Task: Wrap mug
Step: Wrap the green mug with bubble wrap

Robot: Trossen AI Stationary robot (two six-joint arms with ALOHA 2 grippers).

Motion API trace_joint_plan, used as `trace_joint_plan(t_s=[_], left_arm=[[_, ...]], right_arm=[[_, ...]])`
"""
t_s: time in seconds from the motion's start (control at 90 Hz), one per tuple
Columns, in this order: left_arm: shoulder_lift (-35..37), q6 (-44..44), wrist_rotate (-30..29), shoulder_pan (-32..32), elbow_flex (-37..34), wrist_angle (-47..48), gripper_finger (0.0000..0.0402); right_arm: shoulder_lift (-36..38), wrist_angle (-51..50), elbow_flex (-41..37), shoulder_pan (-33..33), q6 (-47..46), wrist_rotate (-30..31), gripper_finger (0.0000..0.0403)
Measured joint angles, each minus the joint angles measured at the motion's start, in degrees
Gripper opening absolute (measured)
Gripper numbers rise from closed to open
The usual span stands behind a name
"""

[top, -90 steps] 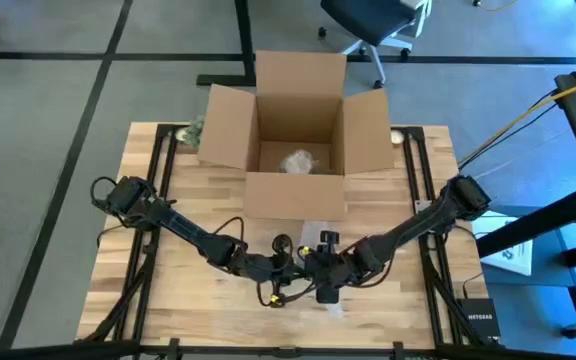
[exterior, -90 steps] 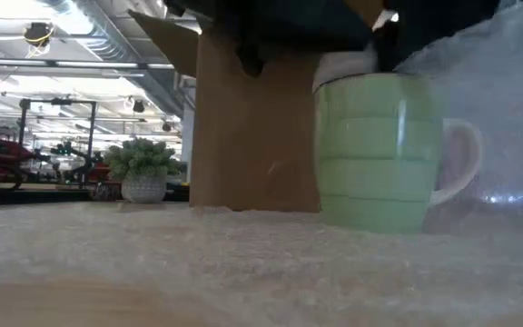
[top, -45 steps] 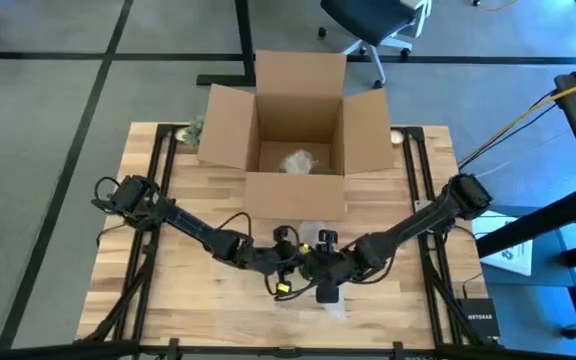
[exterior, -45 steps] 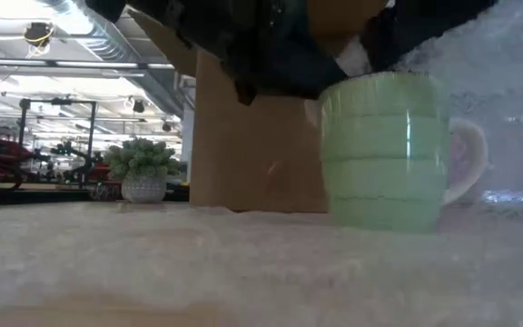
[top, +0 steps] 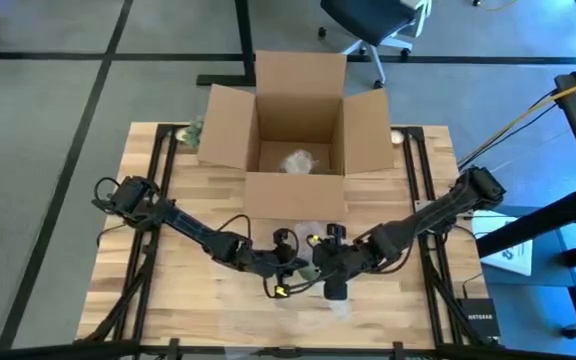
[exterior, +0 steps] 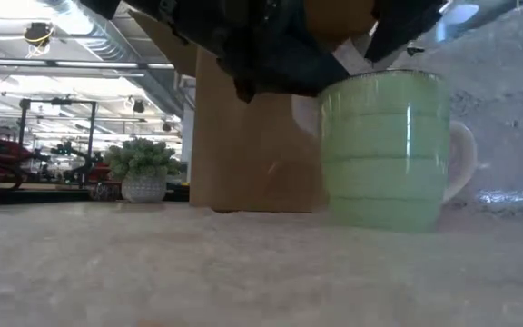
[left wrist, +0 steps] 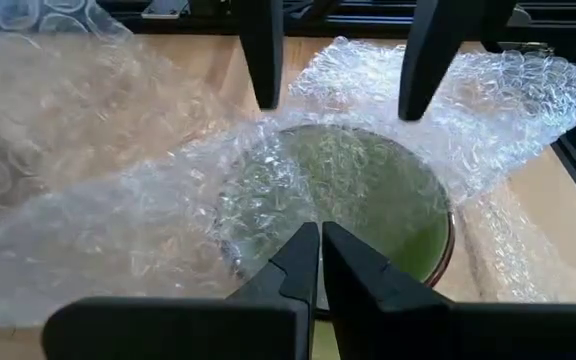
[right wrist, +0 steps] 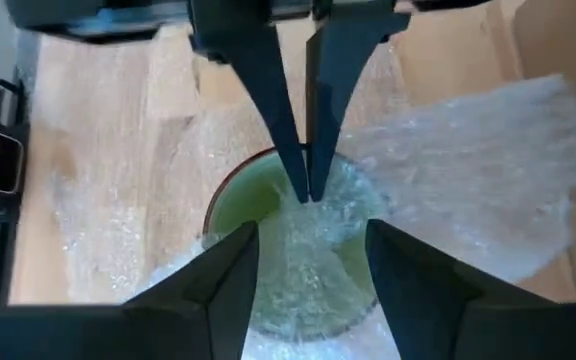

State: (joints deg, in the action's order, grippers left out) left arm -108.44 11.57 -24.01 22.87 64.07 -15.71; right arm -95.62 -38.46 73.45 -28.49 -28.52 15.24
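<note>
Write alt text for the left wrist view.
The left gripper, fingers nearly closed, pinches clear bubble wrap over the mouth of a pale green ceramic mug on the wooden table. The right gripper hangs open opposite.

Even overhead light is washing the high view, leaving the counter (top: 168, 300) bright with only faint shadows under the arms. In the low view the near counter surface is blurring into a pale haze, ceiling strip lights are glowing in the room behind, and the dark arms above the green mug (exterior: 387, 150) are showing as silhouettes. In the left wrist view the bubble wrap (left wrist: 118, 200) is glinting with small white highlights.
</note>
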Motion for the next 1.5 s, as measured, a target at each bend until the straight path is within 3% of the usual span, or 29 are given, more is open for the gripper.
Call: trace_joint_plan(t_s=[0.156,0.467,0.589,0.911,0.989,1.144,1.5], left_arm=[[0.0,0.0,0.0,0.0,0.0,-0.17,0.0],[0.0,-0.09,0.07,0.02,0.0,-0.39,0.0],[0.02,-0.17,0.02,0.02,-0.02,-0.2,0.0],[0.02,-0.2,-0.07,0.02,-0.02,-0.19,0.0],[0.02,-0.19,-0.07,0.07,-0.02,-0.19,0.0],[0.14,-0.2,-0.19,0.33,-0.09,0.18,0.0],[0.91,-2.06,0.09,1.04,1.07,0.24,0.0]], right_arm=[[-4.48,0.25,-0.4,0.04,1.45,0.98,0.0148],[-9.37,2.78,-0.17,0.42,1.94,-1.98,0.0039],[-9.03,-2.1,2.7,0.87,1.84,-4.49,0.0006],[-8.72,-16.85,15.39,1.22,1.74,-2.12,0.0019],[-8.88,-14.87,14.75,1.63,1.67,0.26,0.0013],[-12.45,-9.79,10.0,2.82,1.55,-5.03,0.0002],[-15.66,-7.25,8.44,2.64,0.65,-5.51,0.0005]])
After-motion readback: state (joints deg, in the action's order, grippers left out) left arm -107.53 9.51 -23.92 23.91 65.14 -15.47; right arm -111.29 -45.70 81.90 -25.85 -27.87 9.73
